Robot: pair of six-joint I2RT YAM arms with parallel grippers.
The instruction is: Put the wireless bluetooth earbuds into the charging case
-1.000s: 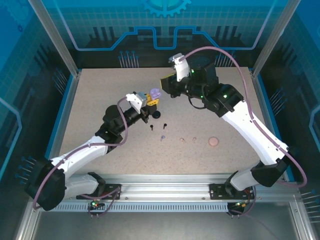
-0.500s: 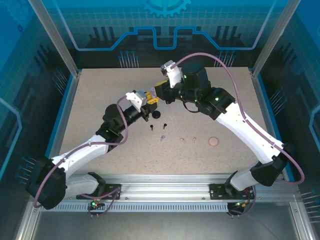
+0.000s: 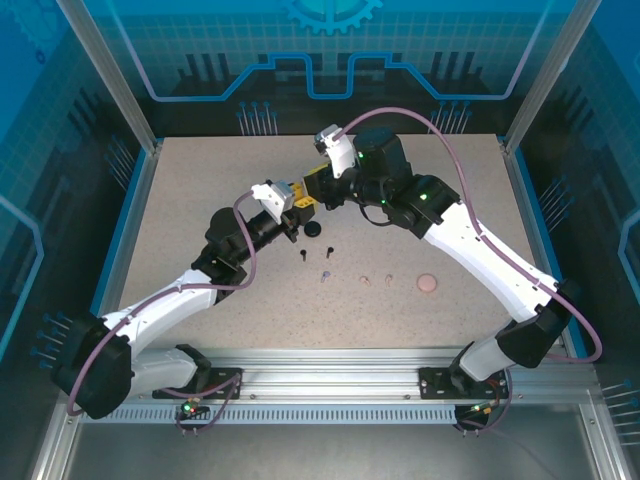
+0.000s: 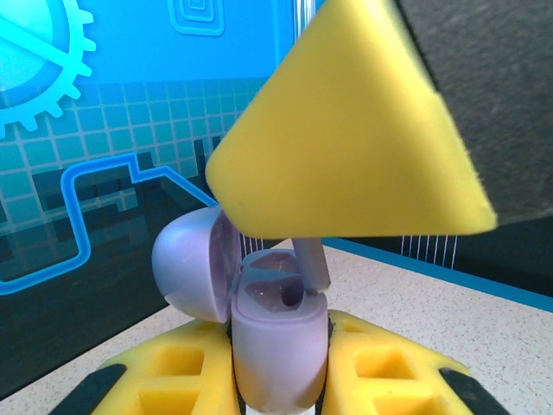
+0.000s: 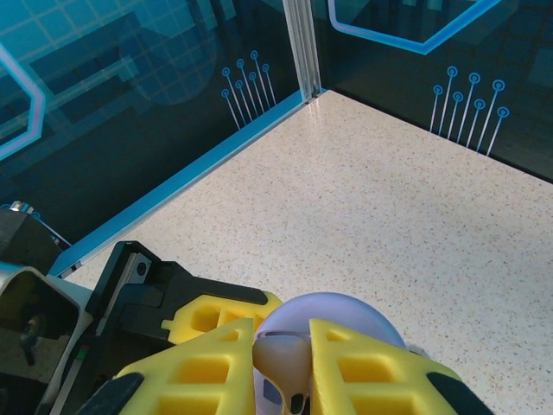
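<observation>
Speckled table [image 3: 200, 190] inside the blue enclosure: we find the left gripper [image 3: 298, 205] clamped on the open lilac case [image 4: 276, 341], held above the surface. The right gripper [image 3: 320, 186] pinches a lilac earbud [image 5: 283, 367], stem down at the case's socket; we cannot confirm seating. Loose on the table lie the second lilac earbud [image 3: 324, 277], two black earbuds [image 3: 301, 256] and two pink earbuds [image 3: 364, 280], beside the black case [image 3: 313, 229] and pink case [image 3: 427, 284]. We judge no pair complete.

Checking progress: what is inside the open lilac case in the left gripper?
A lilac earbud stem, pinched by the right gripper, reaches only to the rim of the lilac case; beside it a dark empty socket shows. The right gripper's yellow finger covers the earbud's head.
</observation>
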